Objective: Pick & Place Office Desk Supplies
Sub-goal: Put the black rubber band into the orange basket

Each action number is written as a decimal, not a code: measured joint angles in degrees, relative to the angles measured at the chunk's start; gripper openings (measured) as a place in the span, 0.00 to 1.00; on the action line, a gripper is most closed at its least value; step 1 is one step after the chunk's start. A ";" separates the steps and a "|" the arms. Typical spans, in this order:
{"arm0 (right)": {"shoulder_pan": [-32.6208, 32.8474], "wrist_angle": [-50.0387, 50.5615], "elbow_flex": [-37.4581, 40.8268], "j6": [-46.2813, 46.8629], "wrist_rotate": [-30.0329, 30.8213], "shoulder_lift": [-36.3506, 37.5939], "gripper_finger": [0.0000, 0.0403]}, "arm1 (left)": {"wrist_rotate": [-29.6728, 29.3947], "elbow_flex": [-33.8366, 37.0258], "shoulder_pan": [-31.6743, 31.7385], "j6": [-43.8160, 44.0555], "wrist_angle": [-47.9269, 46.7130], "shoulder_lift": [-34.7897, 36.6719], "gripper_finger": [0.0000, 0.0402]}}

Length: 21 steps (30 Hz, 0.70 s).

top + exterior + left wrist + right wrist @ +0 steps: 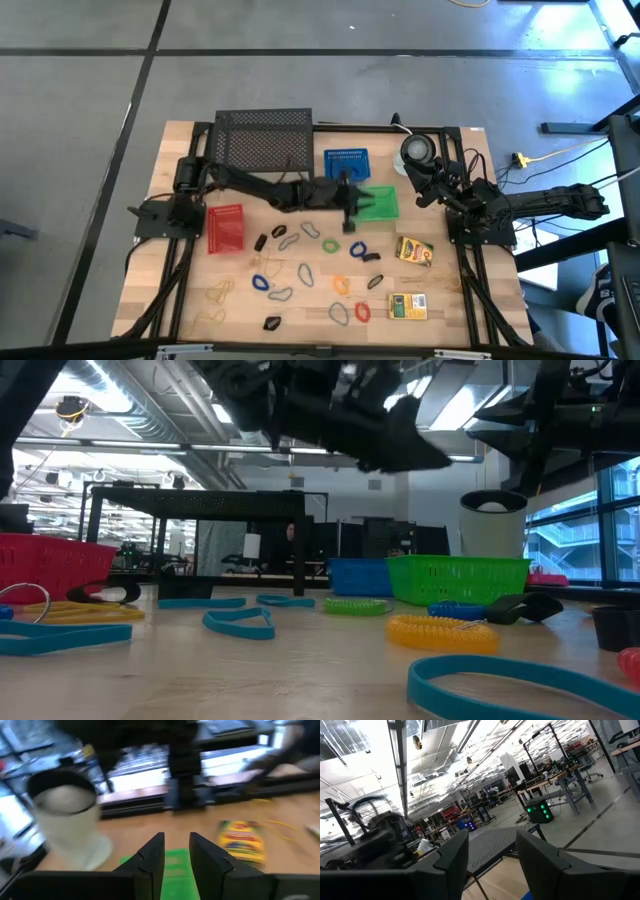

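Centrally in the high view, the left gripper [352, 207], fingers parted and empty, hangs over the green basket [381, 205]; coloured loops [331, 245] lie just below, to the right of the red basket.

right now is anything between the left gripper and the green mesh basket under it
Nothing visible. The left gripper hangs open over the green mesh basket, with only open air between them; the right gripper waits off to the side.
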<state>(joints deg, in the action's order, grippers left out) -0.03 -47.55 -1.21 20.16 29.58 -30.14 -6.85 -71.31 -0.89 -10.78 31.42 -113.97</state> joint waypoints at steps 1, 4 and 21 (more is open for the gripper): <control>-0.01 0.01 0.00 0.01 0.00 0.00 0.41 | -0.16 0.00 -1.47 -1.00 -0.28 0.00 0.21; 0.00 0.01 0.00 0.01 0.00 0.00 0.41 | -3.37 0.00 -5.82 -3.66 -1.10 0.16 0.21; 0.00 0.03 0.01 0.03 -0.01 0.01 0.41 | -16.87 0.00 -17.97 33.21 -69.61 13.85 0.18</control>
<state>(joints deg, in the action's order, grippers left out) -0.03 -47.52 -1.20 20.18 29.57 -30.13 -23.72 -71.31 -18.86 22.43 -38.18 -100.12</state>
